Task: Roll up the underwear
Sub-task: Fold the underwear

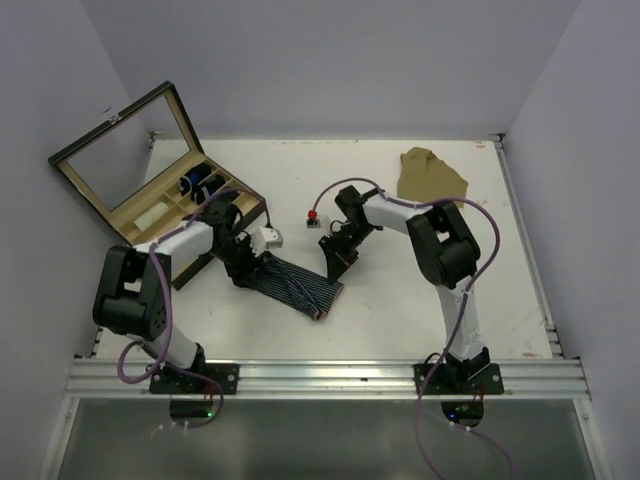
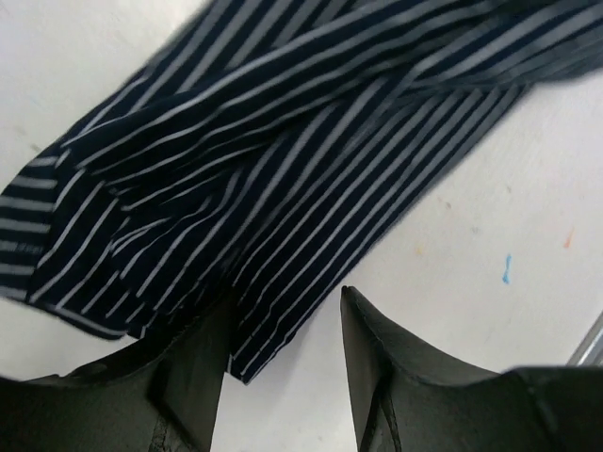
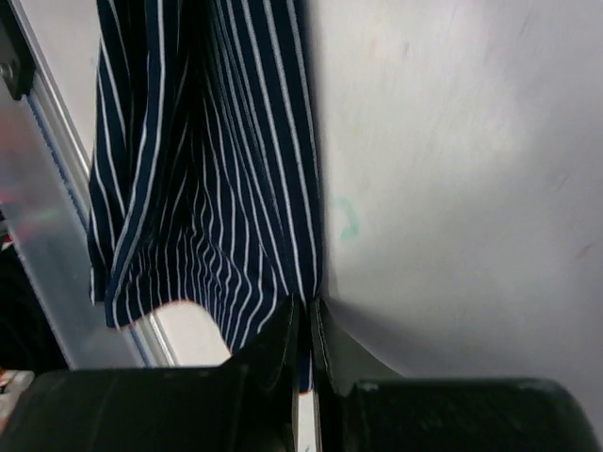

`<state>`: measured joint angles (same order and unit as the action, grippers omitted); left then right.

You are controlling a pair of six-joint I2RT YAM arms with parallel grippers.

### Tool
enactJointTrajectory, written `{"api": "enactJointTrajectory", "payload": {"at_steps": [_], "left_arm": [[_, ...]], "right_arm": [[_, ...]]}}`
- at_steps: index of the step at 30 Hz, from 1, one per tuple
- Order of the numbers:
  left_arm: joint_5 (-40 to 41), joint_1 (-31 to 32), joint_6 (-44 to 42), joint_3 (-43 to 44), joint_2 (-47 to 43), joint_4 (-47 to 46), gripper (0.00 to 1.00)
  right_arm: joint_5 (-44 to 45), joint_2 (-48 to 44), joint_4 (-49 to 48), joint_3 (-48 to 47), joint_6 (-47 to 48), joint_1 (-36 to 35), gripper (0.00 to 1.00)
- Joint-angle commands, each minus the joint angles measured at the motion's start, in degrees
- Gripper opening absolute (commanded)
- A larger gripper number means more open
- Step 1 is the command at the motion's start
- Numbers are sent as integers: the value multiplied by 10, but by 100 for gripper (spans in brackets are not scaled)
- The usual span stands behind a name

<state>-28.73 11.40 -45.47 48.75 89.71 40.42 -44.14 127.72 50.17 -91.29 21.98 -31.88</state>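
Observation:
The underwear (image 1: 300,284) is navy with thin white stripes and lies spread on the white table between my two arms. My left gripper (image 1: 243,272) is open at its left end; in the left wrist view the cloth (image 2: 283,160) fills the upper frame, one corner reaching between the open fingers (image 2: 377,358). My right gripper (image 1: 337,268) is shut on the cloth's far right edge; in the right wrist view the striped cloth (image 3: 207,169) reaches the closed fingertips (image 3: 285,330), lying on the table.
An open wooden box (image 1: 160,175) with compartments stands at the back left. A tan garment (image 1: 430,175) lies at the back right. A small red-topped object (image 1: 314,218) sits near the middle. A metal rail (image 1: 320,378) runs along the near edge.

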Motion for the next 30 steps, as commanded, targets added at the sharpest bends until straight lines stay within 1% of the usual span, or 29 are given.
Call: {"api": "enactJointTrajectory", "payload": {"at_steps": [1, 2, 3, 4, 5, 6, 7, 8, 9, 10, 11, 12, 13, 15, 16, 17, 18, 20, 21, 22, 24, 25, 26, 27, 28, 29, 30], "left_arm": [[8, 11, 37, 43, 72, -96, 54], [-10, 15, 49, 79, 105, -102, 54], [-20, 21, 52, 98, 122, -105, 54], [-39, 33, 57, 135, 152, -111, 54], [-43, 40, 63, 150, 165, -117, 55], [-47, 49, 65, 168, 178, -134, 55], [-49, 68, 66, 184, 191, -141, 56], [-53, 77, 68, 224, 221, -144, 57], [-54, 96, 71, 244, 236, -156, 57], [-55, 104, 76, 264, 253, -160, 59], [-58, 111, 85, 291, 289, -159, 61], [-64, 115, 94, 338, 304, -156, 62], [-72, 118, 103, 361, 317, -158, 65], [-72, 116, 111, 380, 323, -180, 71], [-66, 116, 110, 376, 312, -194, 76], [-48, 116, 108, 370, 283, -205, 78], [-37, 115, 105, 356, 266, -221, 80], [-20, 107, 96, 334, 202, -229, 99], [-13, 95, 92, 324, 177, -236, 100], [-7, 88, 87, 303, 127, -236, 100], [-20, 65, 69, 287, 77, -214, 100], [-33, 56, 62, 273, 31, -202, 100], [-33, 48, 84, 263, 8, -201, 100], [-22, 38, 117, 247, -12, -236, 100], [2, 34, 163, 232, -44, -257, 100], [95, 34, 261, 211, -55, -275, 100], [120, 34, 280, 209, -62, -259, 100]], "right_arm": [[34, -60, -69, 103, -62, 6, 6], [13, -71, -80, 123, -92, 5, 11], [-1, -84, -90, 153, -105, 7, 26], [-22, -105, -97, 166, -136, 7, 47], [-30, -118, -105, 183, -150, 7, 51], [-39, -128, -115, 189, -163, 7, 62], [-46, -150, -118, 193, -175, 7, 67], [-67, -162, -125, 199, -193, 7, 68], [-74, -171, -128, 201, -200, 7, 70], [-74, -185, -130, 202, -205, 8, 71], [-71, -208, -130, 201, -205, 15, 72], [-55, -223, -130, 201, -203, 22, 72], [-47, -236, -132, 202, -200, 31, 72], [-17, -278, -137, 199, -180, 69, 73], [2, -294, -145, 198, -176, 82, 73], [21, -315, -173, 203, -165, 101, 74], [76, -355, -187, 204, -154, 106, 78], [130, -391, -218, 201, -116, 106, 88], [149, -399, -218, 191, -101, 106, 95], [179, -397, -214, 178, -82, 107, 99], [182, -383, -194, 137, -67, 110, 99], [200, -381, -195, 128, -63, 110, 99], [209, -379, -211, 120, -101, 110, 99], [225, -375, -211, 115, -115, 110, 99], [222, -361, -207, 110, -121, 110, 99], [163, -350, -173, 93, -101, 114, 99], [113, -338, -156, 83, -89, 119, 97]]}}
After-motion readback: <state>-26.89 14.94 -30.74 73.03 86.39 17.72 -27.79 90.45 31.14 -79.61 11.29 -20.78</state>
